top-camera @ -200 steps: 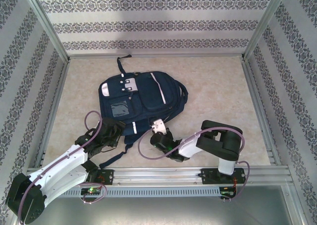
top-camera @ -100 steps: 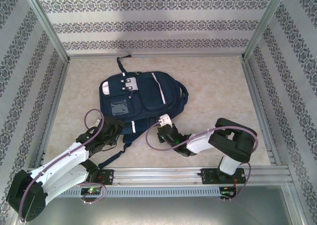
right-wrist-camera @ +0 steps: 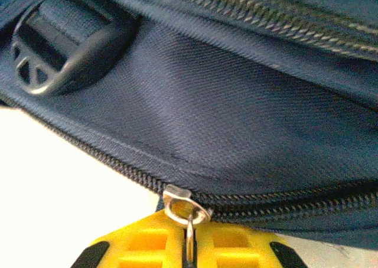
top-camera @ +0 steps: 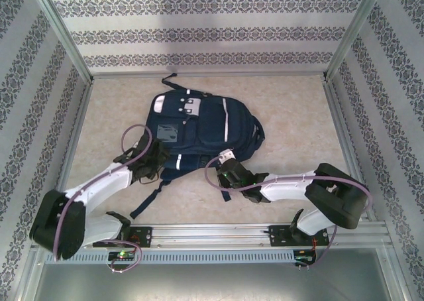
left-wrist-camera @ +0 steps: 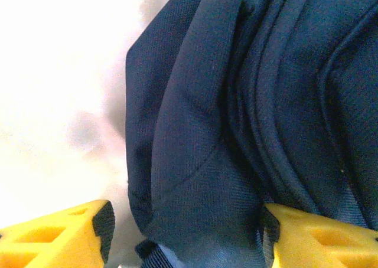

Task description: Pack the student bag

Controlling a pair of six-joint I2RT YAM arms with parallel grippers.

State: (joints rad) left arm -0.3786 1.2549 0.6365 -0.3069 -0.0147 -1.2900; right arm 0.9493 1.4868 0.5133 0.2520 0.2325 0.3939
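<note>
Student bag [top-camera: 199, 125] shifted away, rightward; left fingers [left-wrist-camera: 53, 241] apart astride its corner, right fingers [right-wrist-camera: 147, 247] pinching zipper pull [right-wrist-camera: 188, 213].

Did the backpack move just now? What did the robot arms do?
The student bag slid right and a little farther away, turning straighter. Both arms stretched out with it. The right fingers stayed shut on the zipper pull. The left fingers sit open around the bag's corner.

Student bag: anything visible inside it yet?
No contents visible. The student bag lies front-up on the table; the right hand pinches a zipper pull, but no gap shows the interior. Fabric hides whatever is inside.
</note>
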